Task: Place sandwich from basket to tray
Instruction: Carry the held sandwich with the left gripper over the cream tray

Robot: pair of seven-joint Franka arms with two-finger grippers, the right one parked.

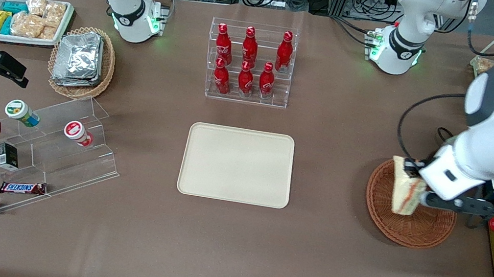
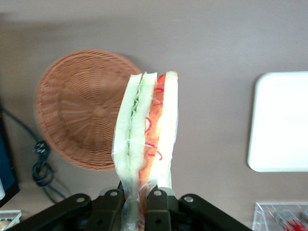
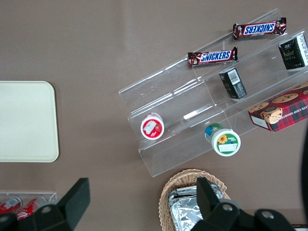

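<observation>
The gripper [image 2: 140,202] pinches the sandwich [image 2: 147,137] by one end, its black fingers [image 2: 156,204] pressed against the clear wrapping on both flat faces. The sandwich is a wedge of soft white bread in thin glossy film, with pale green shreds and orange-red strips showing in layers along its cut edge. In the front view the sandwich [image 1: 406,189] is held up above the basket [image 1: 412,224], over the part of the rim that lies toward the tray, clear of the weave.

The basket is round and shallow, woven of orange-brown wicker in tight concentric rings, and it sits near the working arm's end of the counter [image 1: 318,249], which is covered in a matte brown sheet. The wrist view shows the basket [image 2: 77,115] with nothing in it.

The tray [image 1: 237,164] lies flat at the middle of the counter, a smooth cream-beige rectangle with rounded corners and a low raised rim, well apart from the basket. Farther from the front camera than the tray stands a clear acrylic rack [image 1: 250,62] of red bottles [image 1: 250,46]. Toward the parked arm's end, a stepped clear acrylic stand [image 1: 52,147] carries small tubs, dark boxes and chocolate bars [image 1: 22,187], near a paler wicker basket of crinkled silver foil packs [image 1: 77,58].
</observation>
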